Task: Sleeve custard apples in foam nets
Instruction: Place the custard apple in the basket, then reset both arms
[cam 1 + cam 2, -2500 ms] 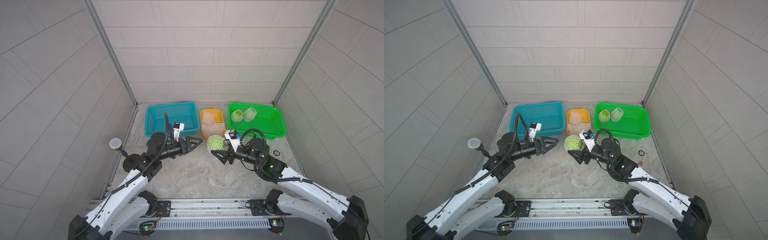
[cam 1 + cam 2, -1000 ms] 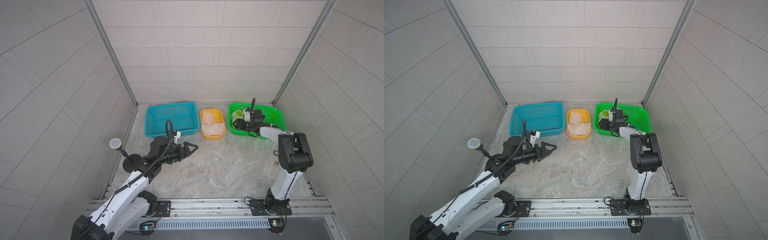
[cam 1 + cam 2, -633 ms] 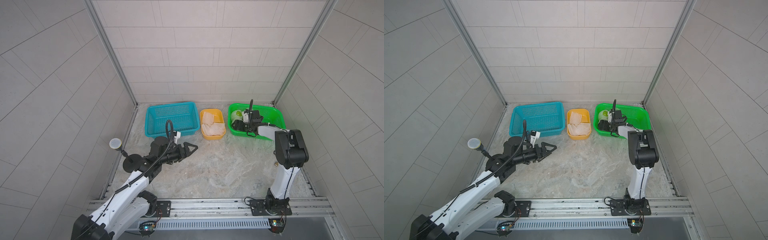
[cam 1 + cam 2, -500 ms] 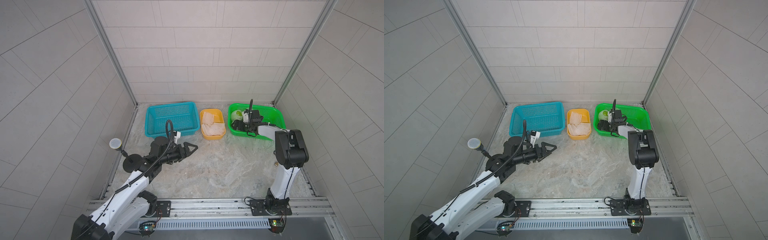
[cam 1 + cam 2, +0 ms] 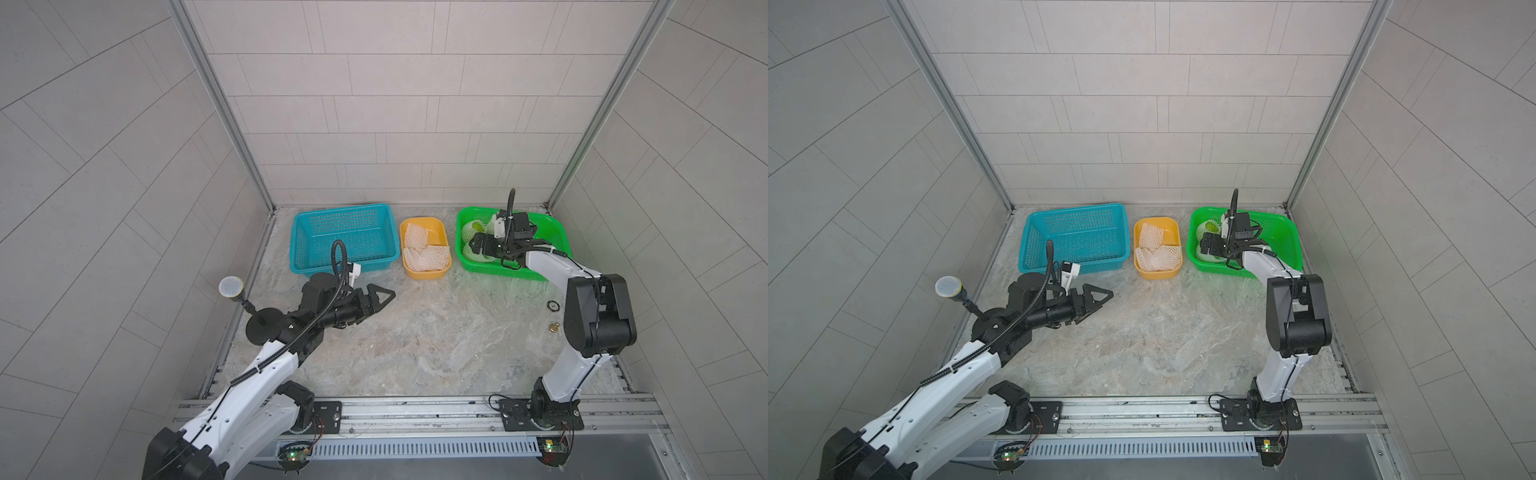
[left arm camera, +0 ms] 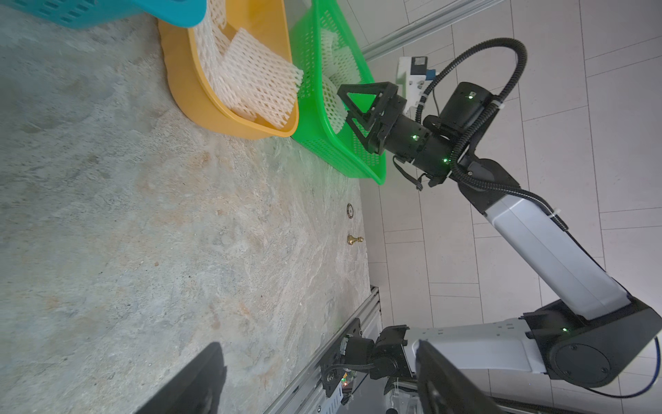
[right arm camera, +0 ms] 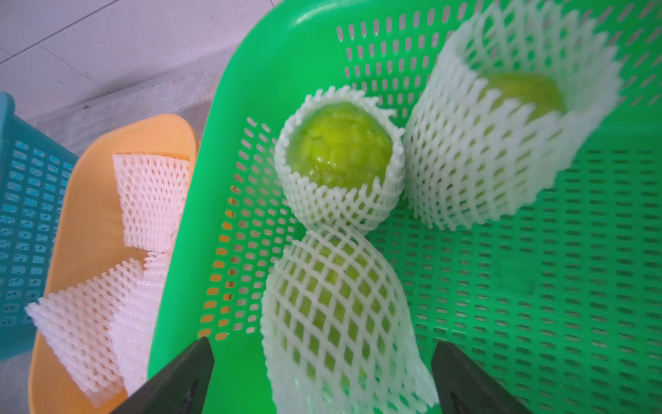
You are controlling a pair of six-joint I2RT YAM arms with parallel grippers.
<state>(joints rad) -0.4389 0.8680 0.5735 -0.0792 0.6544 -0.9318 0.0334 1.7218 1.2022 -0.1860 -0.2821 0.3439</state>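
You have three bright green, bumpy custard apples (image 7: 340, 143), each inside a white foam mesh net (image 7: 336, 308), clustered in the green perforated plastic basket (image 7: 537, 286). Your right pincer (image 7: 318, 372) hangs over that basket, jaws spread wide with the nearest netted apple between them, ungripped. Your left pincer (image 5: 380, 298), also wide and empty, hovers above the tabletop (image 5: 415, 332) before the blue plastic basket (image 5: 345, 237).

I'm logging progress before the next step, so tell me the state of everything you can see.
Custard apples: all three sleeved, in the green basket.
Spare foam nets: loose in the orange tray.
Blue basket: nothing inside.
Left pincer: open, empty, over the table.
Right pincer: open, empty, over the green basket.
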